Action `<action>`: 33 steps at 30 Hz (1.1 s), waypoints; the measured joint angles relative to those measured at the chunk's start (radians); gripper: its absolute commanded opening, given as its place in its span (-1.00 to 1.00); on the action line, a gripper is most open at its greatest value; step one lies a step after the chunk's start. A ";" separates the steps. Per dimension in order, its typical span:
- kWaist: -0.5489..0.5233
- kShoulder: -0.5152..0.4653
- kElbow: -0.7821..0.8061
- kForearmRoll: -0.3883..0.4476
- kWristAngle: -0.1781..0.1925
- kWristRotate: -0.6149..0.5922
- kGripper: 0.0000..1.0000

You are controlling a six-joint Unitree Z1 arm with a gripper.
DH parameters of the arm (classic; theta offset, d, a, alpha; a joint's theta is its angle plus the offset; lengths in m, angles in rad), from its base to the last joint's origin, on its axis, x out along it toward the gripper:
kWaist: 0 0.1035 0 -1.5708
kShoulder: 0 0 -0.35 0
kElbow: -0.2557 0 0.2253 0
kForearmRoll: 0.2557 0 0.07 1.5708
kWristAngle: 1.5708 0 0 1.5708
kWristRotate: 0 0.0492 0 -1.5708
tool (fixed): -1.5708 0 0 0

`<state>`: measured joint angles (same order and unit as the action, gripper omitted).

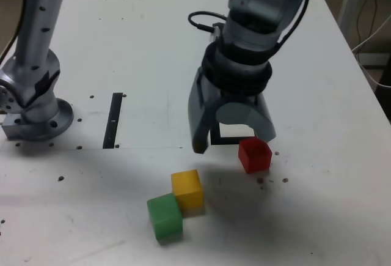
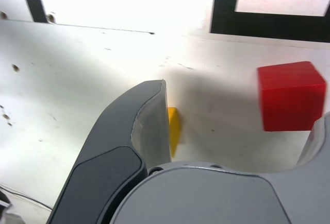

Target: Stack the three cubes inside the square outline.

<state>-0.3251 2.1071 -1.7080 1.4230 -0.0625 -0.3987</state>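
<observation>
My gripper [image 1: 234, 141] hangs open just above the table, and nothing is between its jaws. The red cube [image 1: 255, 155] sits on the table beside the fingertip on the exterior view's right. Behind the gripper, the square outline [image 1: 223, 142] shows only as a black corner. The yellow cube [image 1: 187, 191] and green cube [image 1: 165, 217] touch each other nearer the front. In the wrist view, my open gripper [image 2: 237, 110] has the red cube [image 2: 291, 96] by one finger. A sliver of the yellow cube [image 2: 174, 128] peeks past the other finger, and the square outline [image 2: 268, 26] lies beyond.
A thin black strip [image 1: 113, 120] lies on the white table at the exterior view's left, and also shows as a black strip [image 2: 33, 0] in the wrist view. A grey arm base [image 1: 33, 104] stands at the exterior view's far left. Small screw holes dot the tabletop.
</observation>
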 measured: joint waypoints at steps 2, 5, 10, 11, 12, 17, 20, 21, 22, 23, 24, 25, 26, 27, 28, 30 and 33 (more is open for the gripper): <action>0.003 0.009 -0.007 0.000 -0.001 -0.003 0.94; 0.008 0.027 -0.022 -0.004 0.001 -0.008 0.94; 0.016 0.064 -0.039 -0.015 0.005 -0.009 0.93; 0.018 0.072 -0.044 -0.016 0.005 -0.009 0.92; 0.019 0.081 -0.051 -0.016 0.005 -0.009 0.91; 0.020 0.133 -0.097 -0.017 0.004 -0.006 0.86; 0.020 0.147 -0.110 -0.018 0.002 -0.005 0.79; 0.020 0.153 -0.117 -0.018 0.002 -0.004 0.75; 0.020 0.160 -0.123 -0.017 0.002 -0.004 0.71; 0.020 0.167 -0.130 -0.017 0.002 -0.004 0.66; 0.021 0.173 -0.136 -0.015 0.001 -0.003 0.59; 0.022 0.179 -0.141 -0.012 -0.001 -0.003 0.51; 0.024 0.182 -0.147 -0.009 -0.002 -0.002 0.42; 0.026 0.184 -0.152 -0.007 -0.004 -0.002 0.31; 0.028 0.187 -0.159 -0.005 -0.008 -0.002 0.18; 0.030 0.193 -0.165 -0.004 -0.013 -0.001 -0.07; 0.030 0.204 -0.173 -0.012 -0.015 0.010 -0.31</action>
<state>-0.2949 2.3111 -1.8813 1.4109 -0.0775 -0.3888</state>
